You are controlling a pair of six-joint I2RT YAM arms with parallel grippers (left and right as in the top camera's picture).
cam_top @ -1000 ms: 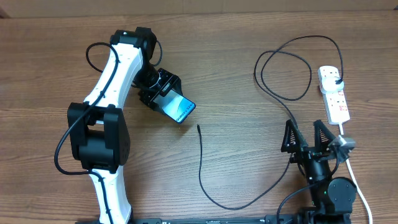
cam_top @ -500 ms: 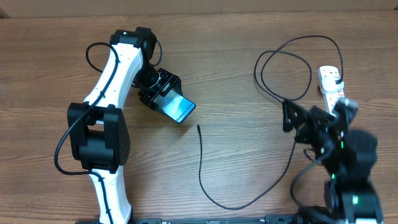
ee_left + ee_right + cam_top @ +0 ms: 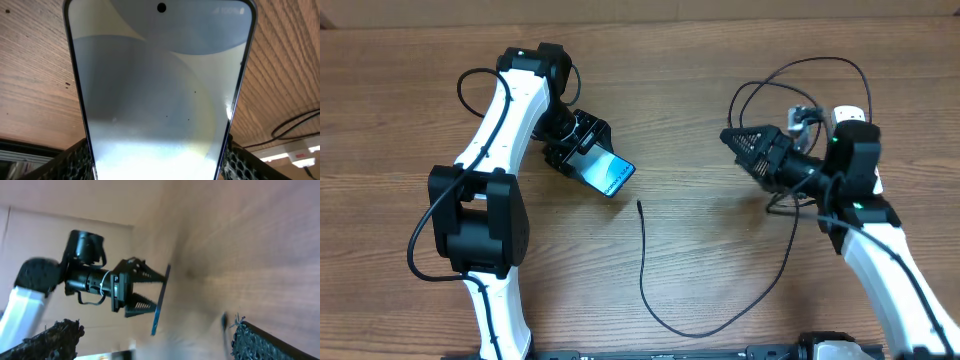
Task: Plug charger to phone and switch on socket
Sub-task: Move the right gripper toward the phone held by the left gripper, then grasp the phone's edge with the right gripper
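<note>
Left gripper (image 3: 584,158) clamps phone (image 3: 610,176), tilted, left of centre toward the far edge. Right gripper (image 3: 738,142) is spread wide over charger (image 3: 643,262) loop, near socket (image 3: 847,114) by the far-right corner. Charger tip is loose mid-bench.

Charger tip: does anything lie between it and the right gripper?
Nothing visible does. Only bare wooden table separates the right gripper from the charger tip; the phone sits farther left, in the left gripper.

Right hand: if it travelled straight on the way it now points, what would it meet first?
Most likely the phone, held in the left hand, which sits straight ahead in the right wrist view. Height is unclear, so the right hand might pass over it.
</note>
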